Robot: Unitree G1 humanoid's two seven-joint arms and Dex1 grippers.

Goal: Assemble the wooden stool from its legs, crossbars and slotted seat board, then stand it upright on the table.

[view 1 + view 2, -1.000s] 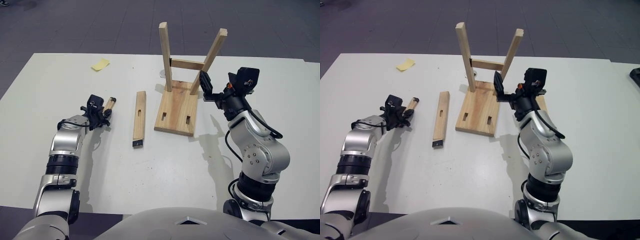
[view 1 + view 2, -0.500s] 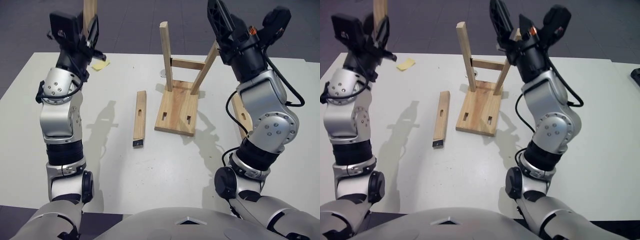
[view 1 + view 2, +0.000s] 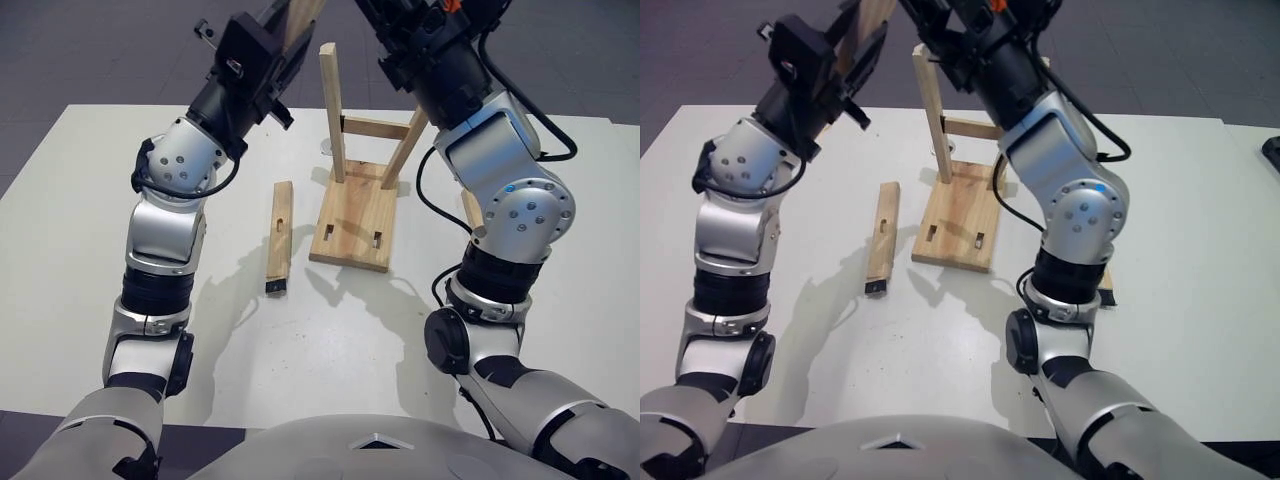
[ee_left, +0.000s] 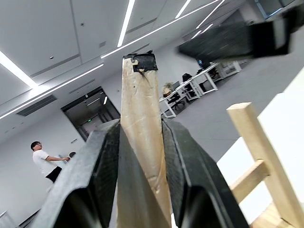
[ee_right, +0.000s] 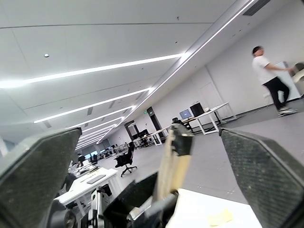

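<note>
Above the table, left claw has lifted its gripped crossbar; right claw gapes.

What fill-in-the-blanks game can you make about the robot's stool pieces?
The left gripper is shut on a wooden ____.
____ upright legs stand in the seat board.
The loose leg lies on the table, on the robot's ____ of the seat board.
The right gripper is ____.
Missing words: crossbar; two; left; open.

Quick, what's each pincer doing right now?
Left pincer: closed on a wooden stool crossbar.
Right pincer: open, holding nothing.
</note>
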